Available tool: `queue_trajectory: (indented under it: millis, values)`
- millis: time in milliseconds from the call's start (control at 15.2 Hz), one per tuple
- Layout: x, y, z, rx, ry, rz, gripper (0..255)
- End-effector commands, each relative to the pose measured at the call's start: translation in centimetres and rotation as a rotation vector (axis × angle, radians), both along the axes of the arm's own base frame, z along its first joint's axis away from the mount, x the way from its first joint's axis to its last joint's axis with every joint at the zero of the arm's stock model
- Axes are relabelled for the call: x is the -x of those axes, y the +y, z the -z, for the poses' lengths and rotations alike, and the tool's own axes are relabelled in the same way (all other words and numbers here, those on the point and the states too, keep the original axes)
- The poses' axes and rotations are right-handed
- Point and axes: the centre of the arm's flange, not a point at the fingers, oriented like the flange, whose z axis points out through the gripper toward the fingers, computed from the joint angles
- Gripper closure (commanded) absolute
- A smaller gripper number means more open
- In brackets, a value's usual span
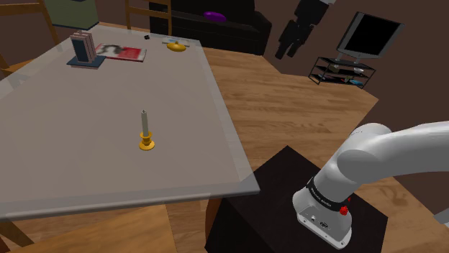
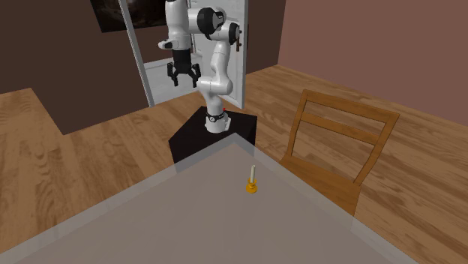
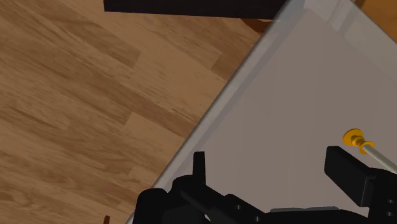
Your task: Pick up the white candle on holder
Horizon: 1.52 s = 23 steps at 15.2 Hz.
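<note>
A pale candle (image 1: 144,121) stands upright in a golden holder (image 1: 147,143) near the middle of the grey glass-topped table (image 1: 65,151). In the second exterior view the candle (image 2: 253,173) and holder (image 2: 252,187) sit close to the table's (image 2: 187,221) edge facing the stand. My black gripper (image 2: 182,77) hangs open high above the floor by the table's edge, far from the candle, and it is at the shoulder view's top (image 1: 288,49). In the wrist view the gripper (image 3: 273,168) holds nothing, with the holder (image 3: 354,137) and candle (image 3: 380,156) just beyond the right finger (image 3: 347,168).
Books (image 1: 85,49), a magazine (image 1: 121,52) and a gold dish (image 1: 176,47) lie at the table's far end. A wooden chair (image 2: 337,142) stands by the table. A TV (image 1: 370,32) on a rack (image 1: 344,70) and a dark sofa (image 1: 223,29) lie beyond.
</note>
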Motion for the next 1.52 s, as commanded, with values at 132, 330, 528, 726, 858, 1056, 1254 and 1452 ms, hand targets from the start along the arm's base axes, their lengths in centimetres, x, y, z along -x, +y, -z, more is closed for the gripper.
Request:
queue_trajectory:
  millis: [132,330,528,726,858,1056,1254,1452]
  values:
    - [-1.1,2.2,1.0,0.002,0.002,-0.001,0]
    - [-2.8,5.5,2.5,0.005,0.005,-0.003,0]
    - [-4.4,8.9,4.0,0.009,0.008,-0.005,0]
    - [-6.1,12.2,5.6,0.012,0.010,-0.007,0]
    - [-7.2,14.4,6.6,0.014,0.012,-0.008,0]
    - [-8.8,17.7,8.2,0.017,0.015,-0.010,0]
    - [-10.4,21.0,9.8,0.020,0.018,-0.011,0]
    - [-12.0,24.4,11.4,0.023,0.021,-0.013,0]
